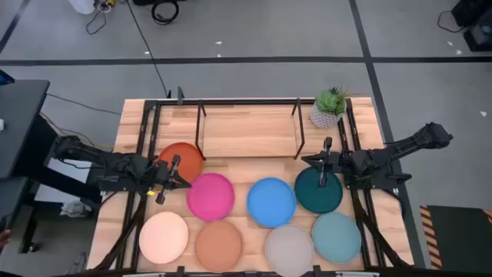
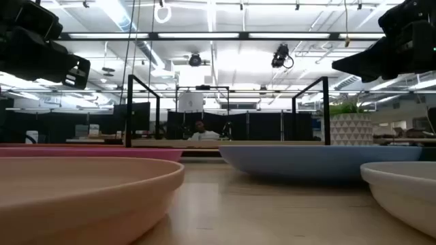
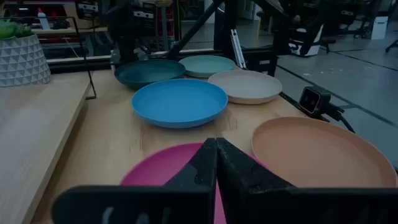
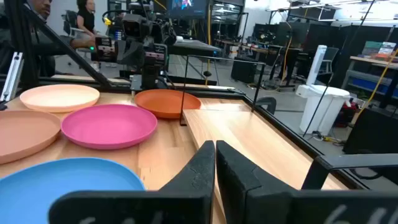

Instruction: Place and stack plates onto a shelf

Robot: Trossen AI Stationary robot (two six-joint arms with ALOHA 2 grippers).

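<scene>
- High view: shelf (image 1: 250, 131) at the far edge of the desk (image 1: 131, 127), bare of plates. Nearer than the shelf, a first row of orange-red plate (image 1: 187, 156), magenta plate (image 1: 211, 196), blue plate (image 1: 271, 202) and dark teal plate (image 1: 319, 192); a second row farther from the shelf, of cream-peach plate (image 1: 163, 238), terracotta plate (image 1: 219, 245), grey-beige plate (image 1: 288, 248) and light teal plate (image 1: 337, 237). Left end effector (image 1: 174, 179) closed and empty, over the edge of the orange-red plate, just off the shelf's left corner. Right end effector (image 1: 323, 163) closed and empty, above the dark teal plate, near the shelf's right corner. Potted plant (image 1: 330, 107) just right of the shelf.
- Low view: shelf (image 2: 225, 143) seen edge-on behind the magenta plate (image 2: 92, 153) and blue plate (image 2: 320, 160); terracotta plate (image 2: 82, 197) closest to the camera.
- Left wrist view: fingers (image 3: 202, 168) pressed together over the magenta plate (image 3: 155, 171), shelf (image 3: 34, 124) alongside; blue plate (image 3: 180, 102) beyond.
- Right wrist view: fingers (image 4: 200, 169) pressed together, nothing between them; shelf (image 4: 249, 140) bare beside the orange-red plate (image 4: 165, 102).
</scene>
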